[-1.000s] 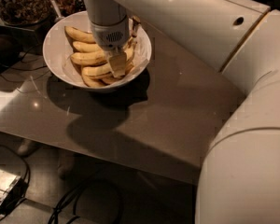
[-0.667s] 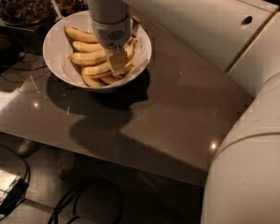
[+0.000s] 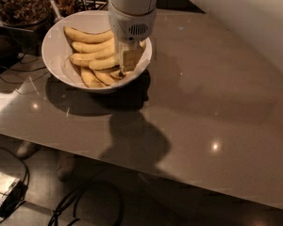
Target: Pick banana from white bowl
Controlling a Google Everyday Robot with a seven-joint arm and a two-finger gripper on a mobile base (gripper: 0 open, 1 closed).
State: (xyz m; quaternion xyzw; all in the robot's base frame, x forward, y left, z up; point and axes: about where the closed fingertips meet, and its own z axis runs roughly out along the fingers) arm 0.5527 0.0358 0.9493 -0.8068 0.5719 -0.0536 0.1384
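Change: since a second ago the arm (image 3: 236, 18) has swung out of the lower right and now fills only the top right corner. The wrist (image 3: 132, 25) has slid a little to the right above the white bowl (image 3: 54, 36). The bowl and the other bananas (image 3: 87, 34) lie as they did.
Gripper: the gripper (image 3: 129, 60) hangs straight down from the wrist into the right side of the bowl, its tip among the fruit. It is shut; whether it is already holding something cannot be told.
Banana: the banana (image 3: 103, 63) nearest the tip lies across the middle of the bowl, with its right end running under the gripper. Its neighbours touch it above and below.
Bowl's place: on the table (image 3: 203, 112) near the far left corner, with a dark jar (image 3: 19, 4) just behind it.
Risk: the bananas are packed close, so a grip may catch two at once or pinch only an end. A curved, smooth skin held by its end could swivel or slip out on the way up. A tip pressed too low could tip or push the bowl.
Materials: the bananas have soft yellow skin and a gentle curve. The bowl is glossy, hard and round-walled. The tabletop is polished, flat and reflective.
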